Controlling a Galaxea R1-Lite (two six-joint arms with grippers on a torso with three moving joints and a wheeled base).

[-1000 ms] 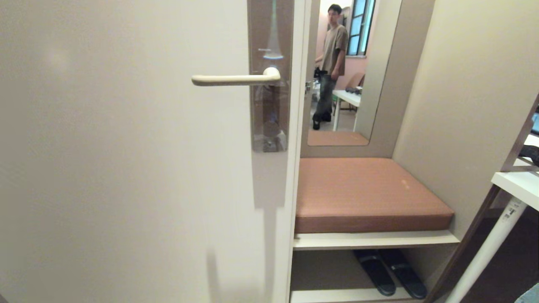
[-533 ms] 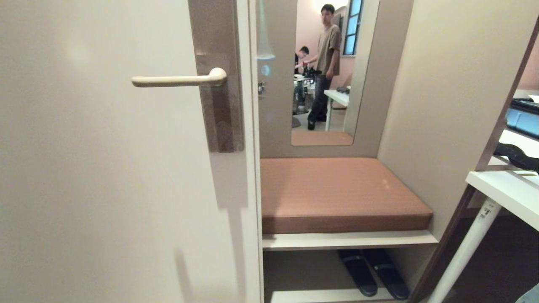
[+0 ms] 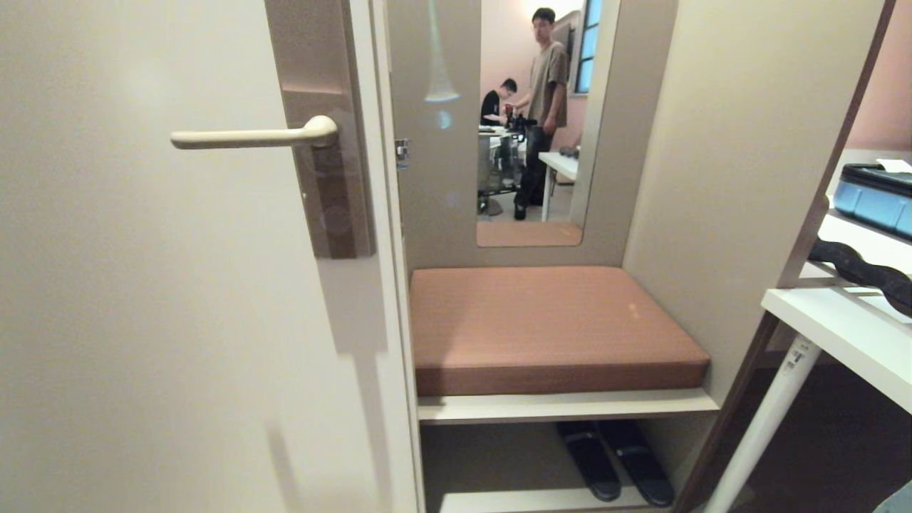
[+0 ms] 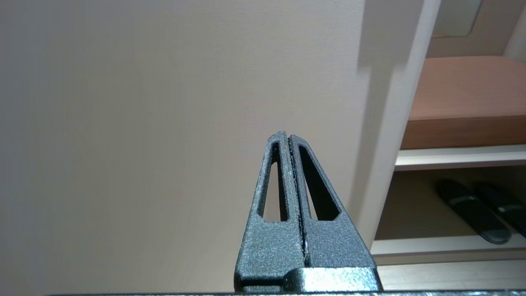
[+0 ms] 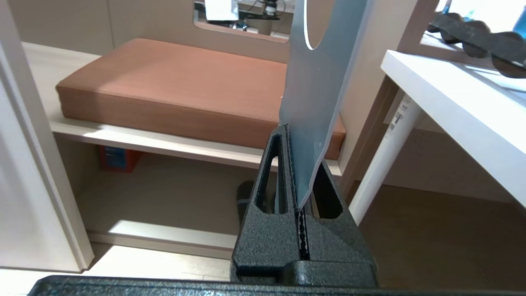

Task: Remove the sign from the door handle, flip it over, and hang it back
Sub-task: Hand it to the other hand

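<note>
My right gripper (image 5: 296, 135) is closed on the lower edge of the sign (image 5: 316, 94), which stands up at twelve o'clock from it, the hole on top. My left gripper (image 4: 289, 142) is closed and empty, facing the door. The whole view has slid since a second ago: the door handle (image 3: 253, 137), bare, now sits at ten o'clock. The camera turned, so rehanging remains.

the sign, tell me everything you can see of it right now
The sign shows only in the right wrist view: a thin, flat, grey-blue card with a rounded lower end and a round hole near its top. It stands upright, its lower end pinched between the shut fingers of the right gripper. No lettering is readable. It is off the door handle.
</note>
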